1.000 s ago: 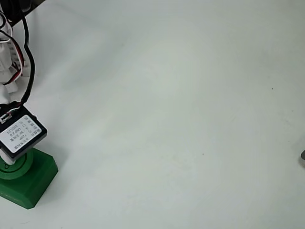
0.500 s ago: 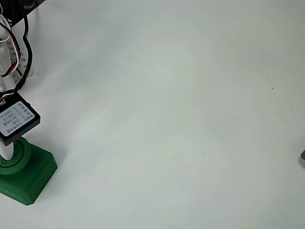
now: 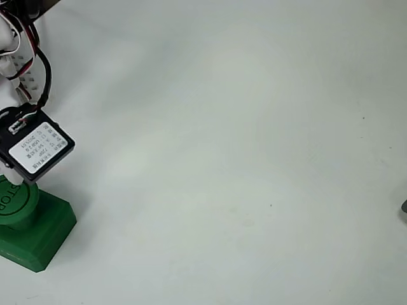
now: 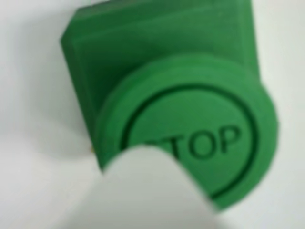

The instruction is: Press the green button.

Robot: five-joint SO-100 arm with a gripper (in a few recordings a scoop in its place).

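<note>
The green button (image 3: 19, 213) sits at the surface's (image 3: 241, 159) eight-o'clock corner, STOP cap facing up for pressing. The hand (image 4: 147, 191) hangs over the cap's twelve-o'clock edge (one pale blurred finger shows); its opening cannot be told.

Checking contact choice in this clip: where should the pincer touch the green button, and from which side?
On the round cap, inside the raised ring around "STOP", coming straight down. The flat top faces up, and the square base sits level on the table, so a downward push looks steadiest.

Plain white table (image 3: 241, 159), small dark object at right edge (image 3: 404, 206)
</note>
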